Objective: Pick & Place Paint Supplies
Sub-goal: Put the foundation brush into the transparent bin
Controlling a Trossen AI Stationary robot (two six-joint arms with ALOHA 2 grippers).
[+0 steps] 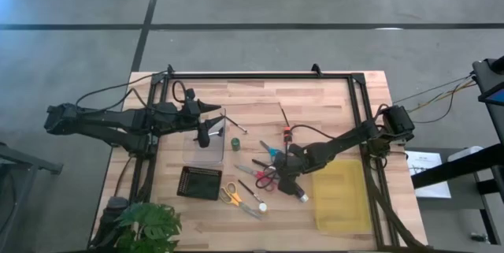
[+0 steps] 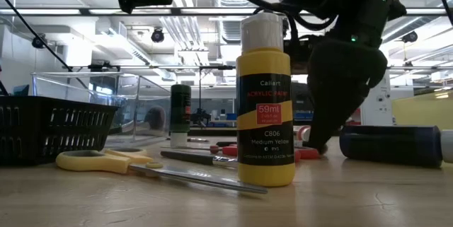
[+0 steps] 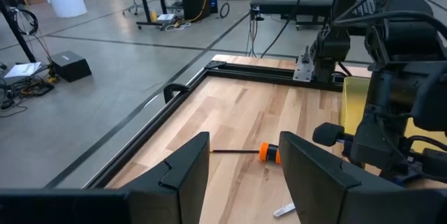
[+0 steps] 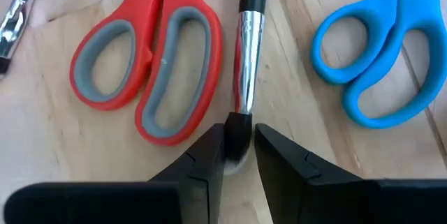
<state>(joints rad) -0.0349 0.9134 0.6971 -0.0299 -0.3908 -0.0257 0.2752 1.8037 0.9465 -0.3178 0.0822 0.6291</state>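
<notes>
My right gripper (image 4: 237, 155) is low over the table's middle (image 1: 283, 178), part open around a thin brush (image 4: 246, 35) with a black handle, silver ferrule and dark bristles. Red-handled scissors (image 4: 150, 70) and blue-handled scissors (image 4: 377, 56) lie flat on either side of the brush. Yellow-handled scissors (image 1: 231, 195) and a white-capped yellow paint bottle (image 2: 265, 100), which stands upright, are nearer the front edge. A small green pot (image 1: 235, 143) stands left of the pile. My left gripper (image 3: 244, 168) is open and hovers over a clear box (image 1: 206, 144). My right gripper straddles the brush at its bristle end (image 4: 237, 135), just below the ferrule, with its two fingertips (image 4: 209, 158). The fingers come from above, roughly in line with the brush. The brush lies flat on the table between the two pairs of scissors.
A black square tray (image 1: 199, 182) sits at the front left and a yellow bin (image 1: 340, 196) at the front right. A screwdriver with an orange and black handle lies toward the far edge. A dark blue tube (image 2: 389, 146) lies beside my right gripper. A plant (image 1: 150, 225) stands at the front left corner.
</notes>
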